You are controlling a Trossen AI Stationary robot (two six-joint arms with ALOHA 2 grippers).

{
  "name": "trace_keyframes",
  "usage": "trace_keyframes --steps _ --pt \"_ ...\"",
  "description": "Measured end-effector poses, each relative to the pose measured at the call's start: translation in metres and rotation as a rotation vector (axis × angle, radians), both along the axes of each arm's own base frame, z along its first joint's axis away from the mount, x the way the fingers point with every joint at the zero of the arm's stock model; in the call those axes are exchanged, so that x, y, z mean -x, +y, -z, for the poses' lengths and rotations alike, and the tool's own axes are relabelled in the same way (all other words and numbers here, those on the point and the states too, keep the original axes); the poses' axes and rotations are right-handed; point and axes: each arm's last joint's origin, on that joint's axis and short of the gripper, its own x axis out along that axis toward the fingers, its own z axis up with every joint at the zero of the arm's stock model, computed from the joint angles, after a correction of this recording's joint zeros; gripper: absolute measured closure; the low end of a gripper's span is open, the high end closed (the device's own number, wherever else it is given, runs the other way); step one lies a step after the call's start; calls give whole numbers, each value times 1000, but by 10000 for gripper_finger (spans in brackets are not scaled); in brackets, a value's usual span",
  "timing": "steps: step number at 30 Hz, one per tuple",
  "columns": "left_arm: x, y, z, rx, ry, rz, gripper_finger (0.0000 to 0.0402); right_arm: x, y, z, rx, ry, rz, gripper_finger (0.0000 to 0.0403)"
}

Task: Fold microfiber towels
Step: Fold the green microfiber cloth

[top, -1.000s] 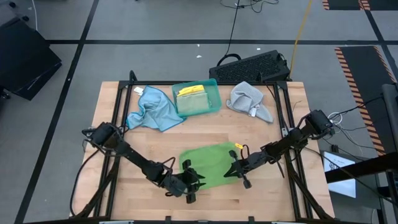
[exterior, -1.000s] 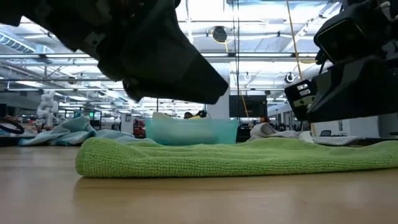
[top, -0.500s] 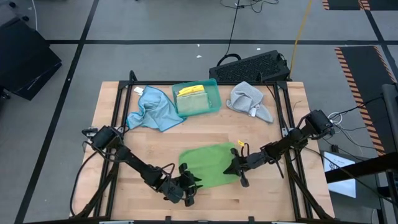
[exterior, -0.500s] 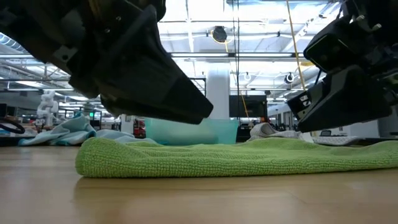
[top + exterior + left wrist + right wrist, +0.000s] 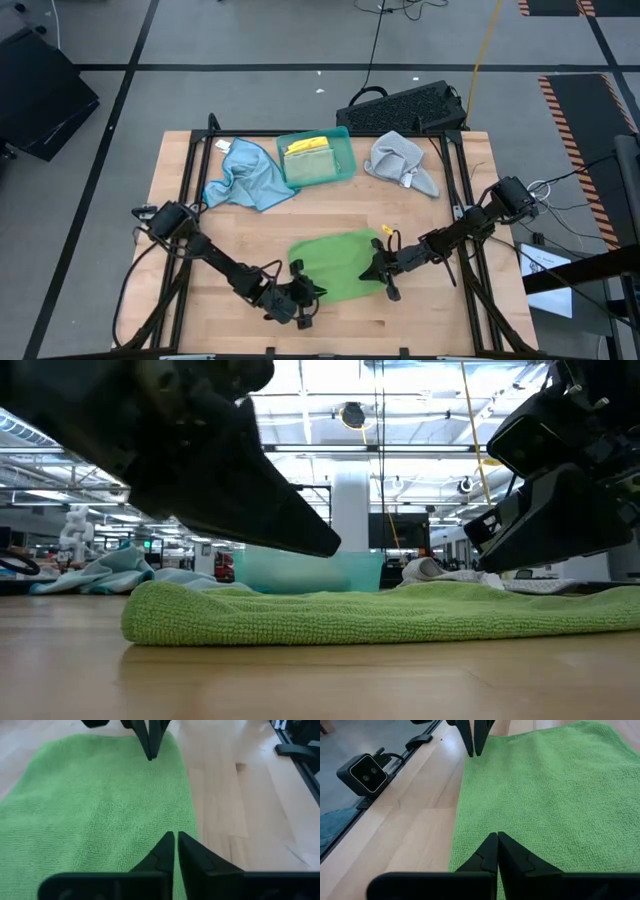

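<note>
So I'm looking at a light wooden table (image 5: pixel 250 230) with a black frame, sitting on grey floor with dark tape lines, and there's a black speaker-like case just past the far edge. The green towel (image 5: pixel 335 263) lies flat near the front middle of the table. The left gripper (image 5: pixel 306 291) sits at its near-left corner and the right gripper (image 5: pixel 378 269) at its right edge, both low over the cloth. Further back there's a crumpled light blue towel (image 5: pixel 243 177), a teal tray (image 5: pixel 318 158) with yellow cloth (image 5: pixel 308 148) in it, and a bunched grey towel (image 5: pixel 402 162) to the right of that. The overhead view gives me the layout but the fingers are too small to read there. The wrist cams sort that out: left fingers (image 5: pixel 162 857) are pressed together, tips right at the towel's edge where it meets bare wood, and the right fingers (image 5: pixel 487 852) are pressed together too, over the green pile. I can't tell from either whether any fabric is actually pinched between them. Each wrist cam also catches the other arm's closed tips at the opposite end of the towel. The table-level cam shows what none of the others do: a big open hall with ceiling lights and a white column (image 5: pixel 350 510) behind the tray, plus how thick the green towel sits on the wood.
</note>
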Motion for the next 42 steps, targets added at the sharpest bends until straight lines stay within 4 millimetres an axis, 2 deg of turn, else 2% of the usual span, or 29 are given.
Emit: trace_keyframes --steps 5,11,16,25,32,37,42 --pt "-8 11 1 124 37 12 398 0 0 2 -12 45 13 401" --pt "-6 16 7 168 108 -20 377 -9 6 5 24 188 -8 401" --pt "0 25 15 177 226 -117 377 -19 12 0 65 241 -41 401" --pt "5 36 20 64 317 -149 398 -23 18 -8 100 258 -68 401" --pt "7 46 23 -18 371 -167 379 -14 14 -27 117 280 -62 401" --pt "9 48 12 -78 368 -114 372 -8 12 -39 148 267 -29 401" --pt "12 51 -16 -72 308 -109 371 -8 11 -39 169 257 -17 401"
